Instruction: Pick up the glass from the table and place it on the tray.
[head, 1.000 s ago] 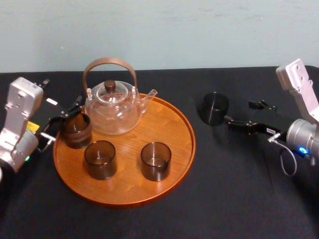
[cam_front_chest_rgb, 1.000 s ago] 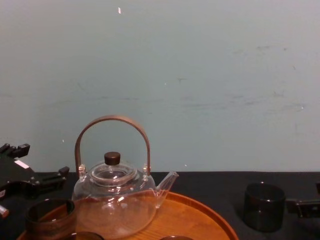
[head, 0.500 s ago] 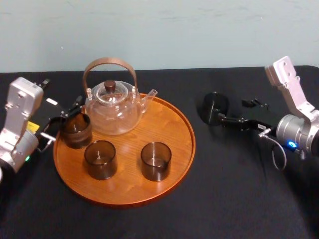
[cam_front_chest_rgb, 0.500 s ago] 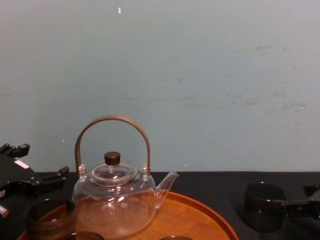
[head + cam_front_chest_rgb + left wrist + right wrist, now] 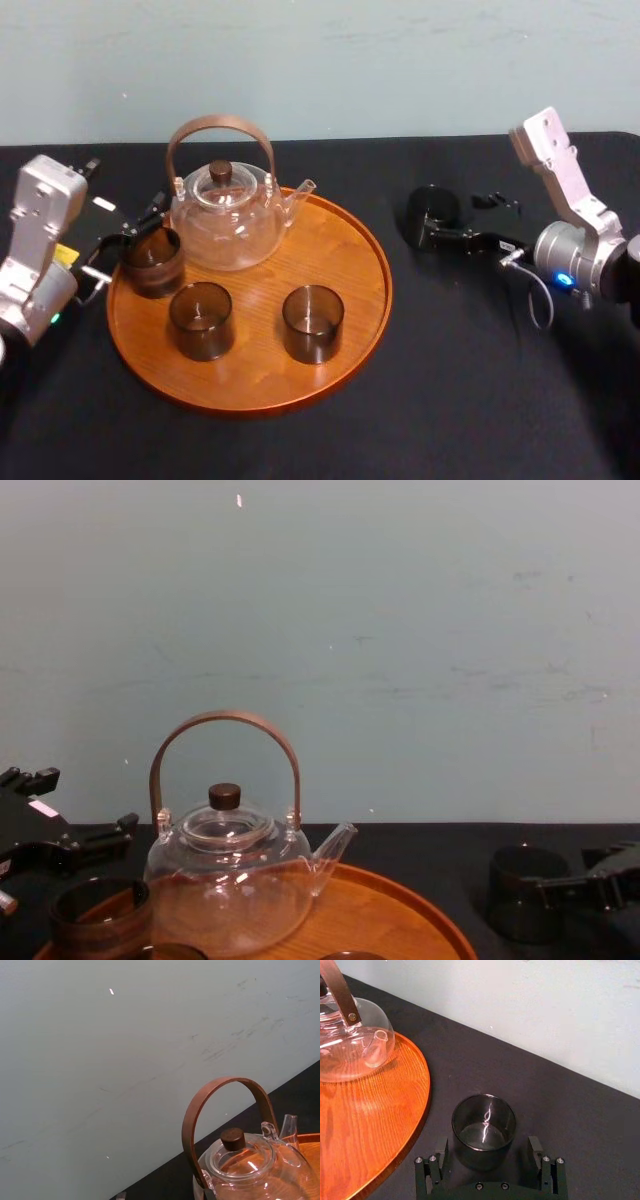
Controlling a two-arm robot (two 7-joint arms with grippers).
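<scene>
- Table [image 5: 450, 390]: black matte top. The tray [image 5: 255, 378] sits left of centre.
- On the tray: a glass teapot [image 5: 225, 215] at the far side and three dark glasses, one far left [image 5: 152, 262], one near left [image 5: 201, 320] and one near centre [image 5: 312, 323].
- The glass [image 5: 430, 212] to be moved stands upright on the table, right of the tray and clear of its rim.
- Right gripper [image 5: 488, 1142]: low at the glass and reaching in from the right. The fingers are apart, one on each side of the glass. The right wrist view shows a gap on both sides, so there is no contact yet.
- Left gripper [image 5: 122, 245]: parked at the tray's far-left edge, just beside the far-left glass, with its fingers apparently spread.
- Step in hand, as I judge it: the approach is still under way and the grasp is about to be made. The glass is not yet lifted.
- Next move calls for closing the fingers evenly on the wall of the glass, firmly enough that the smooth side does not slip. Then comes a straight lift high enough to clear the tray rim, and a carry to the left.
- Likely set-down spot: the bare wood on the right side of the tray, between the teapot spout and the near-centre glass.
- Watch for: an off-centre squeeze tipping or pushing the glass, and clipping the teapot spout on the way in.
</scene>
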